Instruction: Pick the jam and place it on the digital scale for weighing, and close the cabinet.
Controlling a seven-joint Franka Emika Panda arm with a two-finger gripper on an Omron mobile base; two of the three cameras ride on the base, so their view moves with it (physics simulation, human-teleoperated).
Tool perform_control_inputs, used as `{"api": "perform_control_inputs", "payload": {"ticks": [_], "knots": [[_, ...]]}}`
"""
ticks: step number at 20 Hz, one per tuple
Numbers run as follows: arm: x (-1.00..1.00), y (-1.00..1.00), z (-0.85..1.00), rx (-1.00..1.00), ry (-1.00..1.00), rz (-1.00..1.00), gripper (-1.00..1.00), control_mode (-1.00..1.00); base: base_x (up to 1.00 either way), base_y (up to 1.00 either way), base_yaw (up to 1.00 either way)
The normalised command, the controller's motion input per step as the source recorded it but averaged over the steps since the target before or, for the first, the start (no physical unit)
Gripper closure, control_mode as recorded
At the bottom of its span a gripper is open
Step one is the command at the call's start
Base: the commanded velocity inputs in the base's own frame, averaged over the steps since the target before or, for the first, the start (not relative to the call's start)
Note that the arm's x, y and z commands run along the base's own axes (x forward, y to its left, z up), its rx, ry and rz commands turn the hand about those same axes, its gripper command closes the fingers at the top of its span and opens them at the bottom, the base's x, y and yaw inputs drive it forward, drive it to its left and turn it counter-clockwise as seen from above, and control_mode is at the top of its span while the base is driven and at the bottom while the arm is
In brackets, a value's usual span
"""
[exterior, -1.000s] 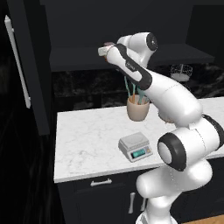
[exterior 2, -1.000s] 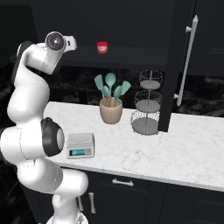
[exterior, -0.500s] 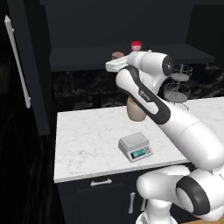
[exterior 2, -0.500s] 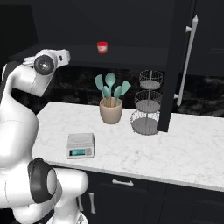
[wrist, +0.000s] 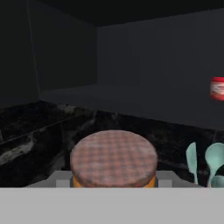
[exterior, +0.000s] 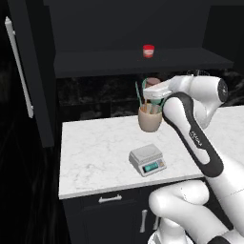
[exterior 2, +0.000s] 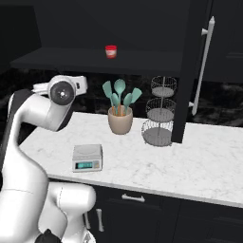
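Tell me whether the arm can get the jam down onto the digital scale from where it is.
Probably yes: the gripper holds the jam above the counter, and the digital scale sits bare-topped in front of the utensil crock.

We see a white, shiny stone counter [exterior: 95,152] with grey veins. The jam [wrist: 113,161] has a dull checked lid. The rack [exterior 2: 160,112] is thin wire. The cabinet [exterior 2: 192,71] looks dark and matt.

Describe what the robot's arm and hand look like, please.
The arm is glossy white, built of rounded segments with dark bands at the joints, a round grey cap at one joint and small white lettering. The hand is a white blocky piece. No cables show.
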Motion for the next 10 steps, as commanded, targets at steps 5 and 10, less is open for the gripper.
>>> {"api": "perform_control_inputs", "payload": {"ticks": [5, 10], "knots": [[-0.36, -0.39, -0.66, -0.01, 0.2, 0.19, 1.0, -1.0, 0.0, 0.0, 0.0], [-0.2, -0.19, -0.64, 0.0, 0.14, 0.12, 1.0, -1.0, 0.0, 0.0, 0.0]]}}
